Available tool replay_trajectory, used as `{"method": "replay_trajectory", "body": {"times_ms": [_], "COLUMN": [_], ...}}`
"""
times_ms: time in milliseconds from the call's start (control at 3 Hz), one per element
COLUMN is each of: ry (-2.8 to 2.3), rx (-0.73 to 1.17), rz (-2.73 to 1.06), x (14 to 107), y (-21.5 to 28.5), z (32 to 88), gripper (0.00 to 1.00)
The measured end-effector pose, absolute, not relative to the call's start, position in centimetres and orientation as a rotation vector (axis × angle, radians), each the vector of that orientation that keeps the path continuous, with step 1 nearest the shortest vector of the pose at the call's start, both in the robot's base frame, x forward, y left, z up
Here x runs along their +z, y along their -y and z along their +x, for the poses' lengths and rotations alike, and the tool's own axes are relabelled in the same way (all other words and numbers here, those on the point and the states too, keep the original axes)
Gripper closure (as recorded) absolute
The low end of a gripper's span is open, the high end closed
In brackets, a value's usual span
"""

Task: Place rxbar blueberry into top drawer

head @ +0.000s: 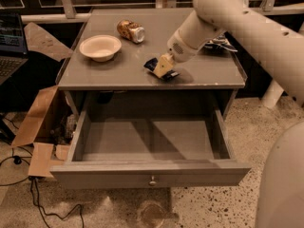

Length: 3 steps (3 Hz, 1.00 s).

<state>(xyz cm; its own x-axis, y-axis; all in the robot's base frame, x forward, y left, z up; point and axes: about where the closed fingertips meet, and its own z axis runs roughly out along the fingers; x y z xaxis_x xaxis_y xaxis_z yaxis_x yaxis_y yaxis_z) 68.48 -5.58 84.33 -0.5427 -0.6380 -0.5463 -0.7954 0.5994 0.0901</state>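
Down on the cabinet top [118, 75] — pincer [163, 67] touches rxbar blueberry [151, 63].

A robot lab: hand [164, 67] over cabinet top [118, 75], laptop [9, 46], floor cables [42, 208].

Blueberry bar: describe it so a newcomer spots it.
Look at the grey cabinet top above the open drawer. Near its front edge, right of the white bowl, the gripper is at the bar. Unlike bowl and can, it is flat and dark blue.
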Motion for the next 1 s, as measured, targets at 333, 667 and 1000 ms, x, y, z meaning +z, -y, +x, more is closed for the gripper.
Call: {"method": "replay_trajectory", "body": {"times_ms": [333,667,1000], "ry": [-2.266,-2.179,-2.093], "rx": [0.540,0.603,0.725], "rz": [-1.316,-1.431,-1.516], "x": [86.3,88.2,88.4], "y": [6.8,7.9,8.5], "z": [66.0,63.9,61.5], "gripper": [1.00,1.00,1.00]}}
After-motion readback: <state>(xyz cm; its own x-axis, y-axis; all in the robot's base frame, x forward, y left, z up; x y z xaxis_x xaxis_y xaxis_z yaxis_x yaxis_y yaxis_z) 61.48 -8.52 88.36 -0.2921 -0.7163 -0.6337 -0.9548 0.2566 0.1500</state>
